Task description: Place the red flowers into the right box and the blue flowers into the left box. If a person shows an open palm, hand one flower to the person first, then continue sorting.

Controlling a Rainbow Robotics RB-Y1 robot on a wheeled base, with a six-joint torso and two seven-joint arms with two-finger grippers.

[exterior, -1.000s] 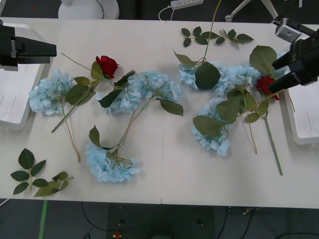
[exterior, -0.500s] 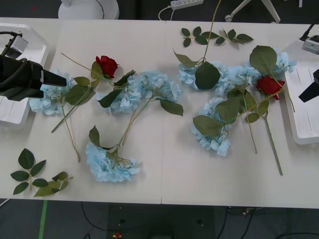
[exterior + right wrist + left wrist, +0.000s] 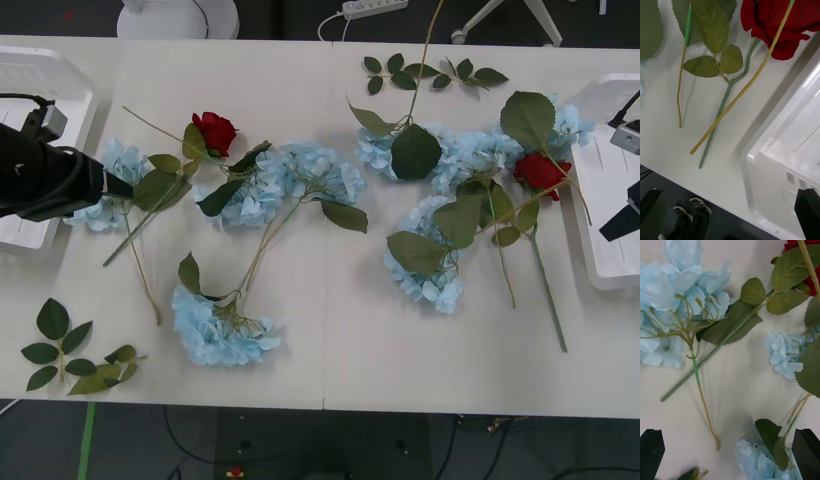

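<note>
I have the left pincer spread open at the leftmost blue flower, beside the left box. Its stem lies crossed with a red flower's green stem, so closing here could catch both and drag the rose along. Across the worktop, blue heads and a second rose overlap. My right pincer, also open, hovers over the right box, empty.
</note>
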